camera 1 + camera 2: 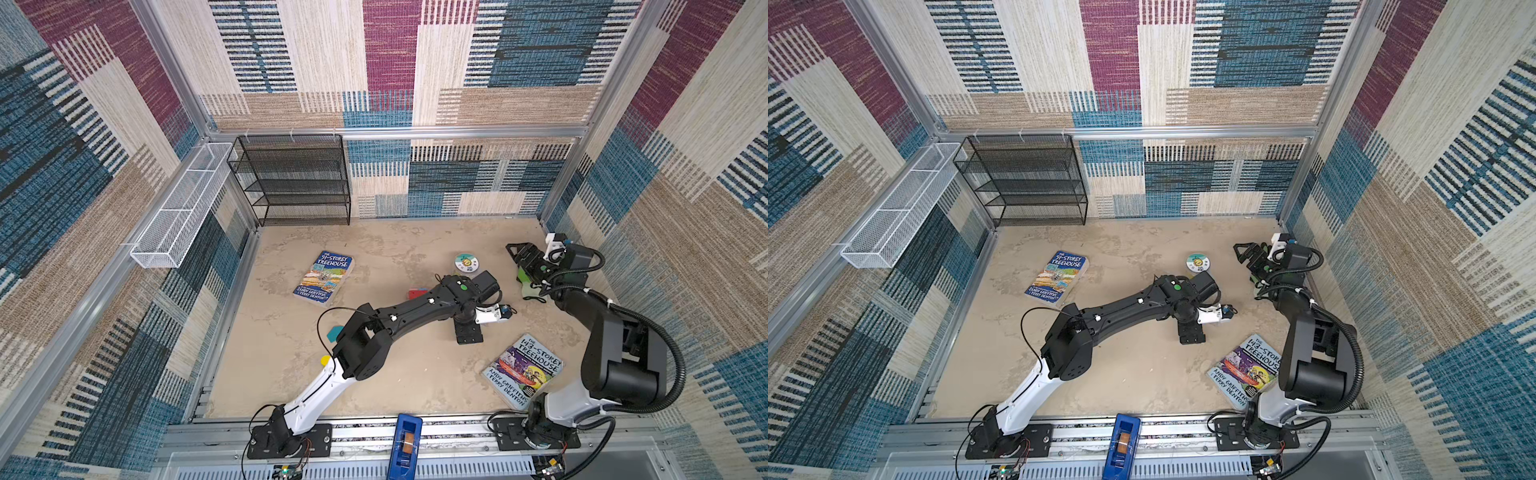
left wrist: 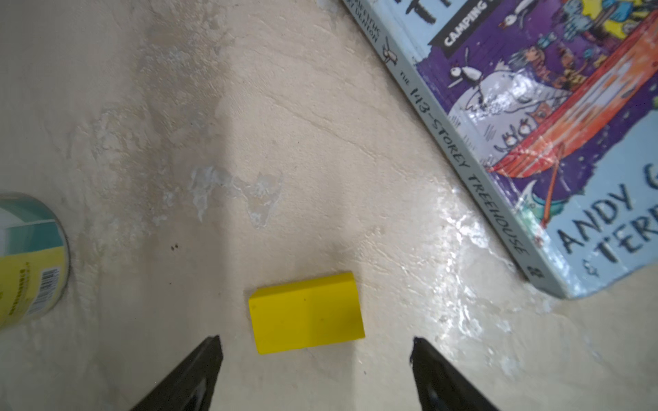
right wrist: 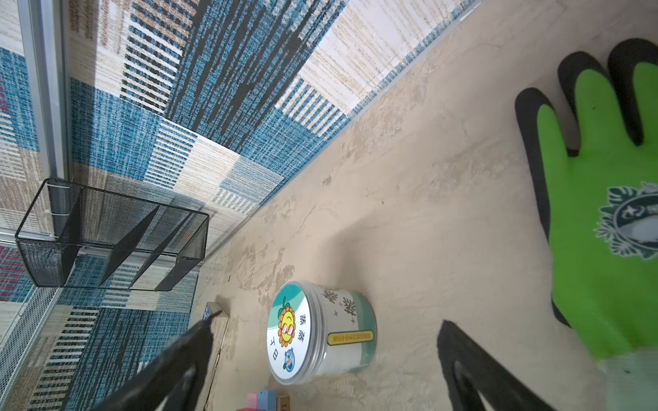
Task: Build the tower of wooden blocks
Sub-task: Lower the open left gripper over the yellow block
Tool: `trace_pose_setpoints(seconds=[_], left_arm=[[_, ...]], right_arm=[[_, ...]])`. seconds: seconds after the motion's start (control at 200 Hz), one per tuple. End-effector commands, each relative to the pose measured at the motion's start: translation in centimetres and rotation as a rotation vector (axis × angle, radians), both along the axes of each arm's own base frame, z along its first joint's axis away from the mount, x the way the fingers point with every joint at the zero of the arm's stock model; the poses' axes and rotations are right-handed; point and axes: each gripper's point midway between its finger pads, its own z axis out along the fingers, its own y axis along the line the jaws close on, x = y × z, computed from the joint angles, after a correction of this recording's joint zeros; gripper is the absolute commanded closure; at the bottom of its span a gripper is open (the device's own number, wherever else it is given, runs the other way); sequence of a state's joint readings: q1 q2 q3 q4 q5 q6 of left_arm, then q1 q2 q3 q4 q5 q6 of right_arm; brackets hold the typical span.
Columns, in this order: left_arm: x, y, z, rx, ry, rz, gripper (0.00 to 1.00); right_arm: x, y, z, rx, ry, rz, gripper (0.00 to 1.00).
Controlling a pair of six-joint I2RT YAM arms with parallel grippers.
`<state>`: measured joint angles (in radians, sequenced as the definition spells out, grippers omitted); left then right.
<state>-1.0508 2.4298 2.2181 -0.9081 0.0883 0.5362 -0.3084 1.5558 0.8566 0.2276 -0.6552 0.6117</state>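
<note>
A yellow block (image 2: pixel 306 313) lies flat on the table in the left wrist view, just ahead of my left gripper (image 2: pixel 315 343). The gripper is open and its black fingertips (image 2: pixel 210 350) stand clear of the block on either side. In both top views the left gripper (image 1: pixel 470 337) (image 1: pixel 1192 334) points down mid-table and hides that block. A small stack of blocks, the tower (image 1: pixel 417 293), shows red behind the left arm; the right wrist view shows its pink, blue and wood edges (image 3: pixel 265 399). A teal piece (image 1: pixel 334 332) and a yellow cylinder (image 1: pixel 325 360) lie beside the left arm. My right gripper (image 1: pixel 515 249) (image 3: pixel 329 320) hangs open and empty at the back right.
Two paperbacks lie flat: one at mid-left (image 1: pixel 324 278), one at front right (image 1: pixel 523 370) (image 2: pixel 534 124). A printed-lid jar (image 1: pixel 467 262) (image 3: pixel 320 331) stands near the tower. A green glove (image 1: pixel 527 284) (image 3: pixel 605 231) lies under the right arm. A black mesh rack (image 1: pixel 295 183) and a white wire basket (image 1: pixel 178 216) line the back left.
</note>
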Motion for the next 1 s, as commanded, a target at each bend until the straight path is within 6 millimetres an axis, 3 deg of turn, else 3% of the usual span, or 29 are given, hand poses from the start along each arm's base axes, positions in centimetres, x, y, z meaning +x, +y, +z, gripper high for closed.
trace_pose_setpoints(seconds=[0.0,0.265,0.606,0.996], left_arm=[[0.4,-0.8,-0.4,-0.012,0.000,-0.032,0.10],[1.8,-0.9,-0.7,-0.017,-0.003,-0.012,0.05],[-0.4,0.6,-2.8,0.044,0.122,-0.014,0.06],[-0.1,0.9,-3.8,0.067,0.124,0.005,0.07]], right_arm=[[-0.1,0.4,0.5,0.010,-0.026,0.023,0.00],[-0.4,0.4,0.6,0.005,-0.027,0.025,0.00],[-0.6,0.5,0.3,0.004,-0.020,0.026,0.01],[-0.7,0.5,-0.2,0.008,-0.007,0.026,0.00]])
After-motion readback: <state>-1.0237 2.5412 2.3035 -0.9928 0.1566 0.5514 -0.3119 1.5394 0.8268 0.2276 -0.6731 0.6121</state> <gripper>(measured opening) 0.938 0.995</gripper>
